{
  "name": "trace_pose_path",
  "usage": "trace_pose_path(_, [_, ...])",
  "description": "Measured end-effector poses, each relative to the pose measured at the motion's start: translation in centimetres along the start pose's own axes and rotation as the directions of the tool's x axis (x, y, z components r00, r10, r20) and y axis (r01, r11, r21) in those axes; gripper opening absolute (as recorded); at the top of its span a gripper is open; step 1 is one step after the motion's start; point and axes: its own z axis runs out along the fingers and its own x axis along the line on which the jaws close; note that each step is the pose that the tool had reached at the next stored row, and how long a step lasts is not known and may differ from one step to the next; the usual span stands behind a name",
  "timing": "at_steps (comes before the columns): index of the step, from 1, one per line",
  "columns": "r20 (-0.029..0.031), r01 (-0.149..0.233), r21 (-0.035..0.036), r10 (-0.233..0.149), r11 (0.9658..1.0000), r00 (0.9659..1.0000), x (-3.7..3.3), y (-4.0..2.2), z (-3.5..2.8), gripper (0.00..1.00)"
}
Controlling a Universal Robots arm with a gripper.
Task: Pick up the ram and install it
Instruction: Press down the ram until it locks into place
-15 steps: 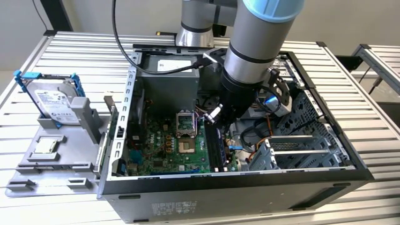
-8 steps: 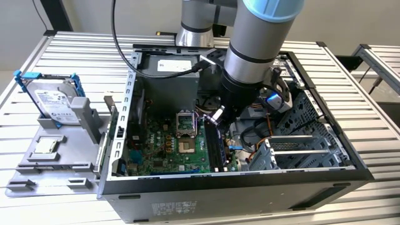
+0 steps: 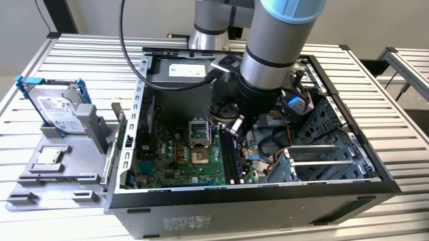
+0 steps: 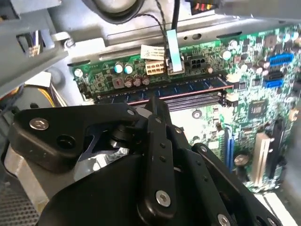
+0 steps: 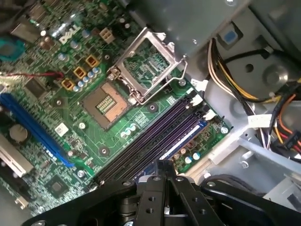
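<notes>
The ram (image 5: 183, 139) is a thin dark blue-green stick with light label marks. It sits in the outermost of the long black memory slots (image 5: 155, 136), at the motherboard's edge. In the second wrist view the ram (image 4: 188, 85) runs along the far slot, past the fingertips. My gripper (image 3: 236, 131) reaches down into the open computer case, just over the slots. In both wrist views the gripper (image 5: 164, 165) (image 4: 157, 101) has its two fingers pressed together, the tips directly above the ram, with nothing visible between them.
An empty processor socket (image 5: 106, 101) with its metal frame (image 5: 148, 63) flipped up lies beside the slots. Cable bundles (image 5: 225, 89) hang near the slots' end. A drive cage (image 3: 322, 160) fills the case's right side. A hard drive in a blue bracket (image 3: 59, 108) stands outside on a grey fixture.
</notes>
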Motion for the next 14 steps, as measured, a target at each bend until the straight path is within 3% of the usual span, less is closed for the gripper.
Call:
trace_pose_path(5, [-0.0003,0.089,0.0003,-0.089,0.9961,0.9961,0.01,0.01,0.14,0.0])
trace_pose_path(8, [-0.0008,0.157,0.0006,-0.157,0.9876,0.9876,0.02,0.02,0.3,0.0])
trace_pose_path(9, [0.001,0.174,-0.0006,-0.174,0.9847,0.9847,0.03,0.02,0.32,0.0])
trace_pose_path(13, [0.0224,0.231,-0.0127,-0.231,0.9729,0.9728,0.02,0.02,0.46,0.0])
trace_pose_path(14, [0.025,0.244,-0.0139,-0.244,0.9697,0.9696,0.02,0.03,0.48,0.0])
